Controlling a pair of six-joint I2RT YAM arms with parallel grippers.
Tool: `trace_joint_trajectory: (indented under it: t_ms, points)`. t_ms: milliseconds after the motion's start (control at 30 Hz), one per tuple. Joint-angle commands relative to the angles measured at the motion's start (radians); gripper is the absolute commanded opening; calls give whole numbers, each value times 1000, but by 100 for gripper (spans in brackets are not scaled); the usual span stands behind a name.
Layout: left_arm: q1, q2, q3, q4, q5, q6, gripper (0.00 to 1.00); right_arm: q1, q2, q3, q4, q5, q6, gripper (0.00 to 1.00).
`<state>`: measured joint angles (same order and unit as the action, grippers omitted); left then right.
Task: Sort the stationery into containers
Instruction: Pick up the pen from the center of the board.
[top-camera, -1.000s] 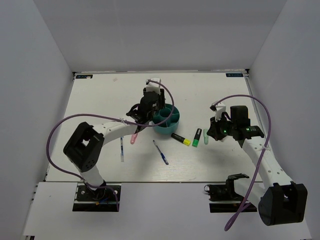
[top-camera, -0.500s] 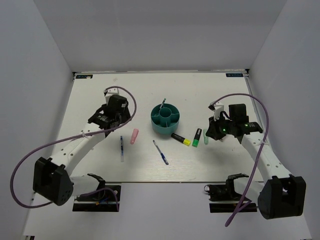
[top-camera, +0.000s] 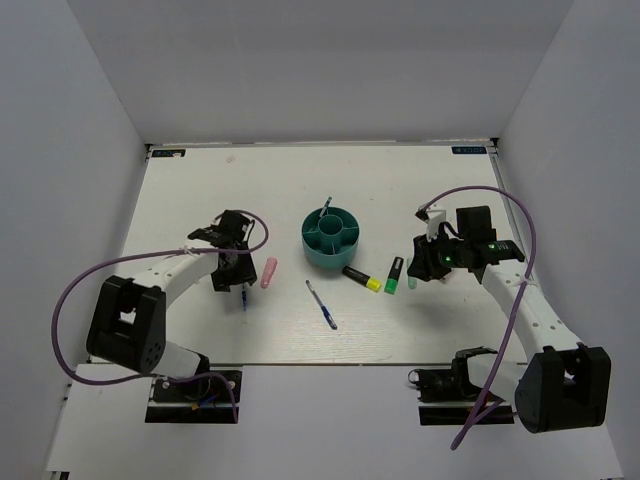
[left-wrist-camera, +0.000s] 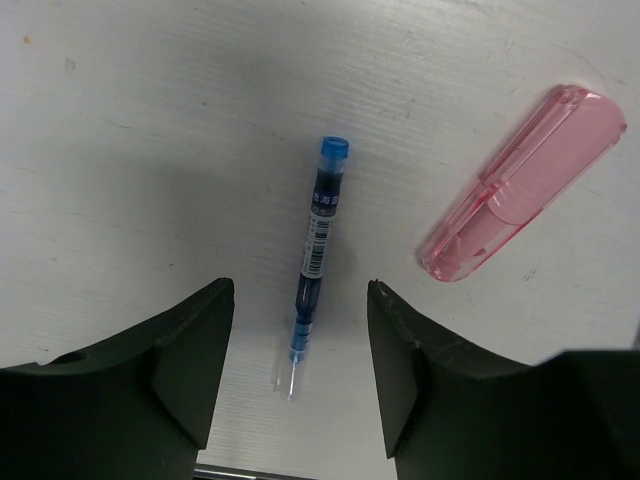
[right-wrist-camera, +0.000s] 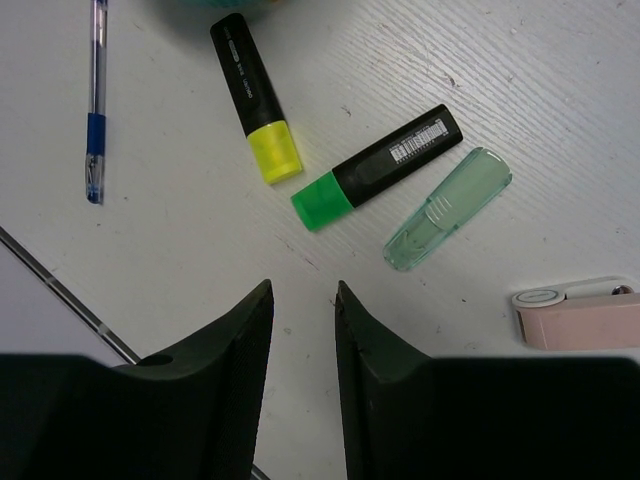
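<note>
The table (top-camera: 200, 180) is white and walled on three sides. At the left, the left gripper (left-wrist-camera: 300, 292) hangs low over the surface with its jaws spread wide, grasping nothing; the two fingers (left-wrist-camera: 190, 350) stand either side of a thin blue pen (left-wrist-camera: 318, 230) without touching it. That pen lies flat, capped end pointing away from the wrist camera, clear tip toward it. Just to its right lies the pink marker (left-wrist-camera: 525, 180), at a slant and apart from the pen. Further right, toward the middle of the table, stands the round teal organizer (top-camera: 320, 255), upright, with a thin pen (top-camera: 327, 205) leaning in a far ring compartment. Nearer than the organizer, a second blue pen (top-camera: 322, 305) lies loose on the table. Right of that pen lies the black marker with yellow cap (right-wrist-camera: 255, 95), then the black marker with green cap (right-wrist-camera: 380, 165), then the pale green marker (right-wrist-camera: 448, 208), close together but not touching. The right gripper (right-wrist-camera: 302, 295) hovers above this group, jaws parted by a narrow gap, nothing between them. A small pink and white object (right-wrist-camera: 575, 310) lies at the right edge of the right wrist view; what it is cannot be determined.
</note>
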<state>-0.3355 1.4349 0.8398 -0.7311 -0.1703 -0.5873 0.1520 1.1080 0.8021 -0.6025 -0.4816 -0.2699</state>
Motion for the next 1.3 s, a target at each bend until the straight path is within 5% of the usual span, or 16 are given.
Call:
trace_joint_trajectory:
  t_ms: [0,433,800,867,900,933,1267]
  points:
    - [4,15,12,30,31,-5,66,-2,-8,32,-5,-18,0,35]
    - [3,148,58,24,-26,12,51,-3,-23,28,-8,-12,-2,33]
    - [1,164,62,3,-15,18,2,-5,-45,23,-6,-14,-2,32]
    - [-5,144,88,-17,-12,30,0,-5,-48,20,-6,-15,-3,36]
    - [-19,103,111,-24,-11,37,0,-6,-48,20,-6,-15,-5,51]
    - [-26,84,120,-28,-9,52,0,-6,-48,20,-3,-15,-6,55]
    - [-260,13,492,2,-181,191,0,-5,-40,19,-3,-31,-6,38]
